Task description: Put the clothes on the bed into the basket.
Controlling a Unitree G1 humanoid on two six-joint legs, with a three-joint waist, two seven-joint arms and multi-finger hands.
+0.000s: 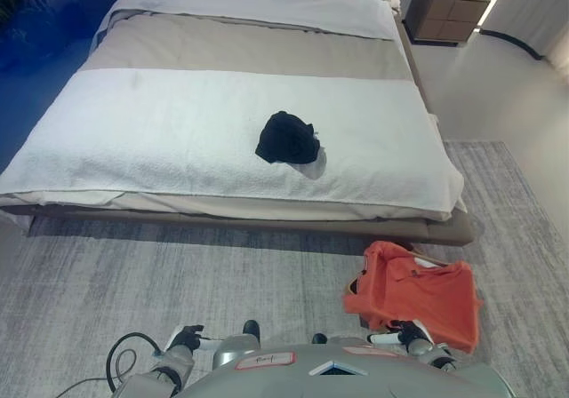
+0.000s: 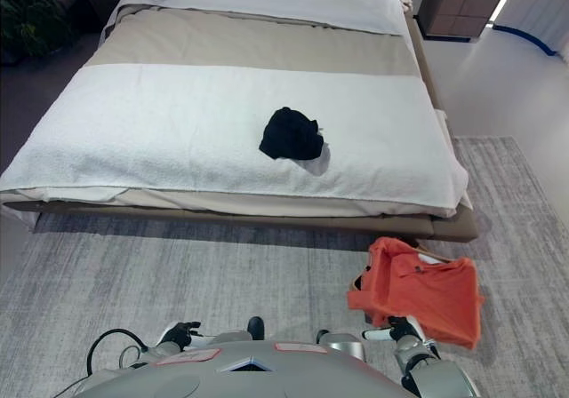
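A black garment [image 1: 287, 139] lies crumpled on the white blanket of the bed [image 1: 160, 131], right of its middle. An orange garment [image 1: 418, 293] is draped over something on the floor off the bed's near right corner. A tan rim [image 2: 429, 255] shows at its top, and the rest is hidden. My right hand [image 1: 411, 334] is low at the orange garment's lower edge. I cannot tell whether it touches the garment. My left hand [image 1: 185, 337] is low at the bottom left, relaxed and empty, far from the bed.
A grey rug [image 1: 178, 274] covers the floor between me and the bed. A brown nightstand [image 1: 447, 9] stands at the far right of the bed's head. A dark plant [image 2: 31, 20] is at the far left.
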